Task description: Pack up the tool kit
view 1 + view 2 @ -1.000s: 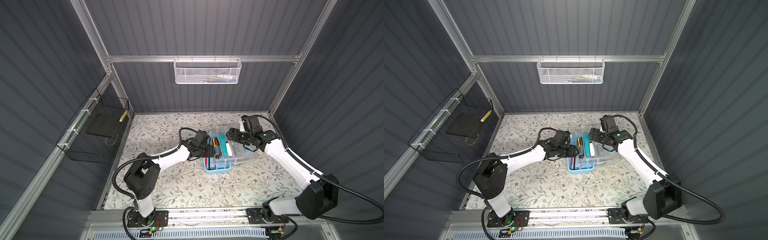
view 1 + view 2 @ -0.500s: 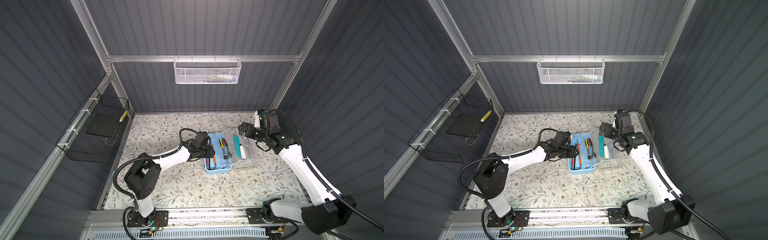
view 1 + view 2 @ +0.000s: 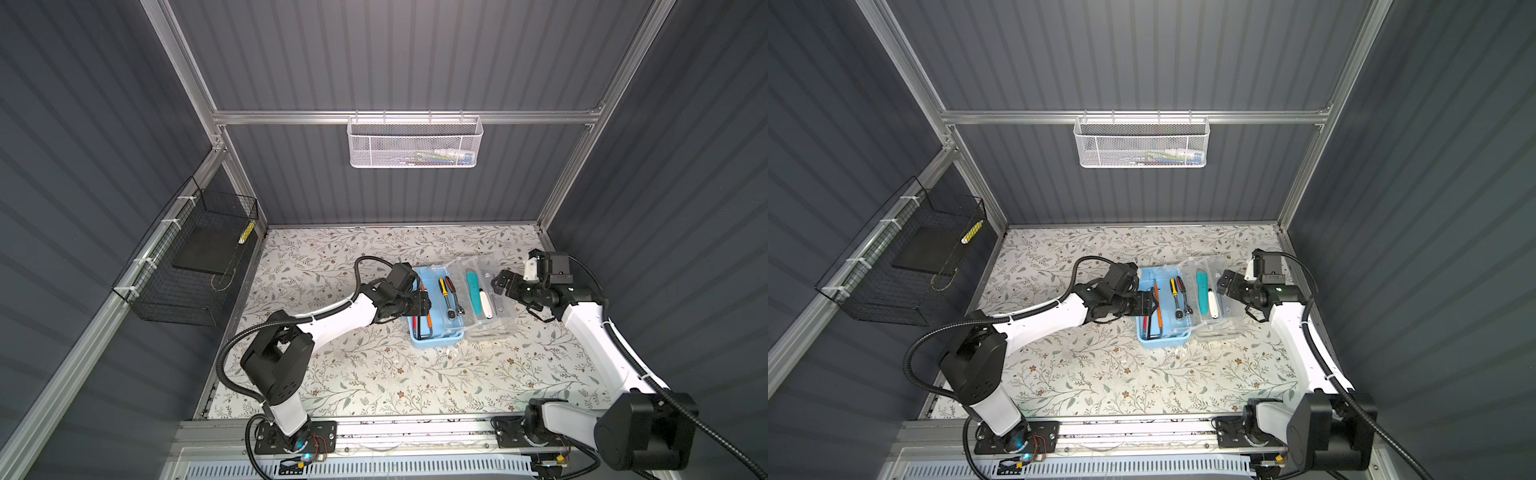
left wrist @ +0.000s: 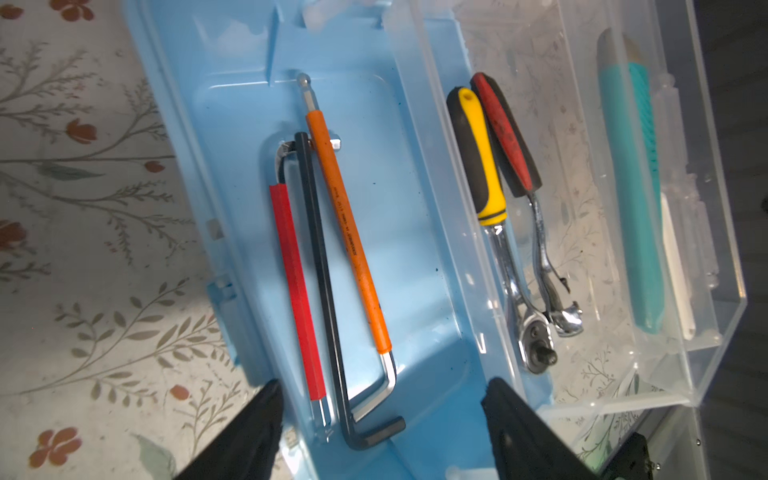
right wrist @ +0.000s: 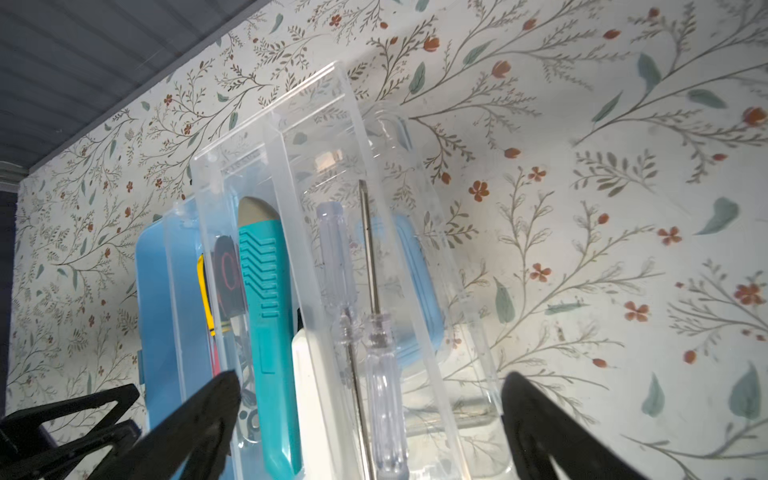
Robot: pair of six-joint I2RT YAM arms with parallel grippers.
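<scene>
The tool kit (image 3: 432,338) (image 3: 1163,341), a light-blue box, lies open mid-table with its clear lid (image 3: 492,328) (image 5: 316,124) spread to the right. Red, black and orange hex keys (image 4: 349,241) lie in the blue part. Two ratchets (image 4: 478,166) lie in a clear tray, with a teal knife (image 5: 266,311) and clear screwdrivers (image 5: 382,395) beyond. My left gripper (image 3: 422,301) (image 4: 382,388) is open at the box's left side, jaws either side of the hex keys' bent ends. My right gripper (image 3: 500,284) (image 5: 372,382) is open at the lid's right side, holding nothing.
A white mesh basket (image 3: 413,143) hangs on the back rail with small items inside. A black wire basket (image 3: 195,266) hangs on the left wall. The floral table surface (image 3: 374,374) spreads in front of the box. Dark walls close in on three sides.
My right gripper has drawn back to the right, off the box, and opened fully. My left gripper stays at the box's left side and its jaws have widened.
</scene>
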